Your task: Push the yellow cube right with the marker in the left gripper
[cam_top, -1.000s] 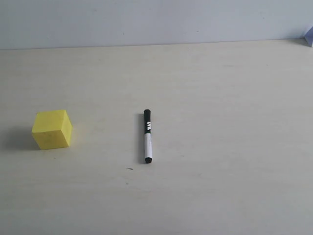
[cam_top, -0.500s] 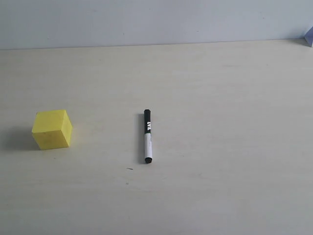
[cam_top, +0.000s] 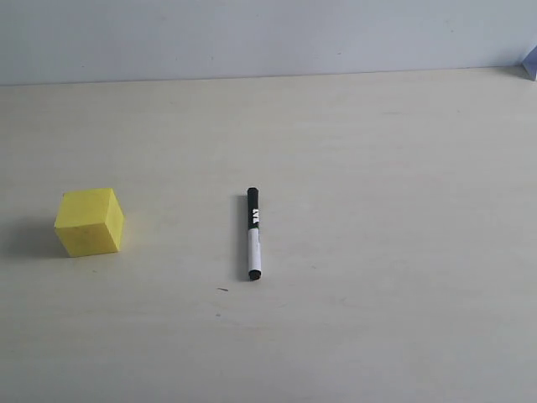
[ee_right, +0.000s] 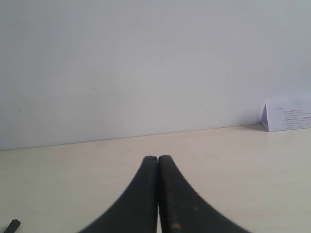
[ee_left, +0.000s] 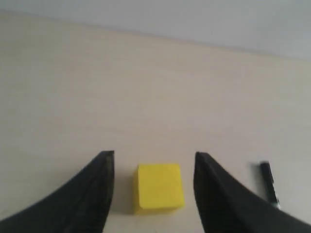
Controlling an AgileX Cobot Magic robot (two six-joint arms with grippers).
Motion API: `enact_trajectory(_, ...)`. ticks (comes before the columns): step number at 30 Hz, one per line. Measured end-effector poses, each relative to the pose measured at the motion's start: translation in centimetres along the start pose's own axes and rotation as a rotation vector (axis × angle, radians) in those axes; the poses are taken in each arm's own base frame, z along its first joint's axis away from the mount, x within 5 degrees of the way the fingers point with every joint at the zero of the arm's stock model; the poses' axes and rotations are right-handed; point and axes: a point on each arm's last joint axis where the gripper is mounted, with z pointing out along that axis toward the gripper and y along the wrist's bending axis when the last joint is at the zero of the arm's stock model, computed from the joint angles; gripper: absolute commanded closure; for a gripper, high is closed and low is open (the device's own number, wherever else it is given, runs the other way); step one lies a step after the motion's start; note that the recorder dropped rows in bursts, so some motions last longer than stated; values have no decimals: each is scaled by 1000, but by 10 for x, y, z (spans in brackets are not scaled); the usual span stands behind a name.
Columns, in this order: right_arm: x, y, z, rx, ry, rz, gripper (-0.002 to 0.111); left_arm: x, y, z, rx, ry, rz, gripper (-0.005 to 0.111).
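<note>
Pickup comes first: the marker [cam_top: 252, 234] lies loose on the counter [cam_top: 386, 252], long axis twelve to six, well apart at three o'clock from the yellow cube [cam_top: 89, 222]. The left claw [ee_left: 154, 156] gapes wide, empty, facing the cube; the right claw [ee_right: 158, 159] is pressed closed, holding nothing.

A pale, faintly grained table [cam_top: 377, 252] meets a plain light grey wall [cam_top: 252, 38] along its far edge, a folded white card [ee_right: 287, 113] bearing small printed lines stands at the far right near that wall, and a small dark speck [cam_top: 222, 290] marks the tabletop.
</note>
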Motion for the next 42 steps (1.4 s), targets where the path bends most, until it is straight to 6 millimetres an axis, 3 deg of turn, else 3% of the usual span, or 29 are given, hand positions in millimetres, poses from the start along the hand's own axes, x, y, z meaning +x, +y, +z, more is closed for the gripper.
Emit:
enact_trajectory(6,0,0,0,0,0,0,108,-14,-32,54,214,391,-40,53)
enact_trajectory(11,0,0,0,0,0,0,108,-9,-80,100,349,627,14,53)
enact_trajectory(17,0,0,0,0,0,0,108,12,-141,134,452,689,165,53)
enact_trajectory(20,0,0,0,0,0,0,108,20,-157,149,463,632,196,53)
enact_trajectory(27,0,0,0,0,0,0,108,16,-168,163,454,565,169,53)
enact_trajectory(33,0,0,0,0,0,0,108,3,-175,156,228,599,185,53)
enact_trajectory(42,0,0,0,0,0,0,108,30,-216,176,81,707,238,53)
